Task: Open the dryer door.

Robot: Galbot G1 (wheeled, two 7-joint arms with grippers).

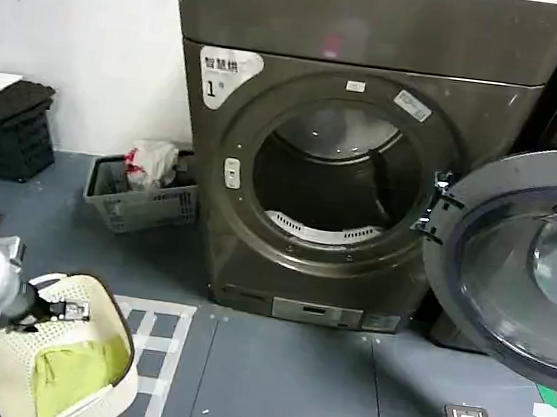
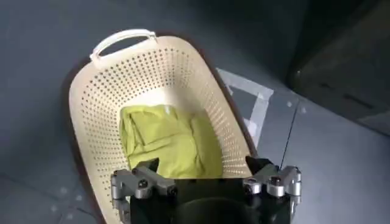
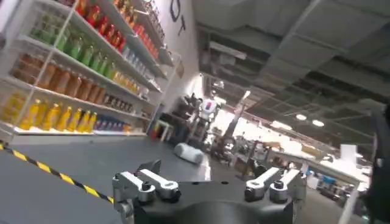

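Dryer [image 1: 350, 156] is standing against the wall, its round opening showing the bare drum. Its door [image 1: 524, 262] is hanging wide open on the right, swung out on its hinge past the machine's right edge, inner face and tinted glass turned toward the room, its rim running out of the head view. Grey floor [image 1: 288, 391] before the machine is lying open. A cream basket [image 2: 152, 103] holding a green cloth [image 2: 167, 143] is sitting at lower left, on the floor. The left gripper [image 2: 207, 182] is hovering over the basket, fingers spread wide and holding nothing. The right gripper [image 3: 210, 185] is pointing at distant shelves [image 3: 73, 67], fingers likewise spread wide, gripping nothing.
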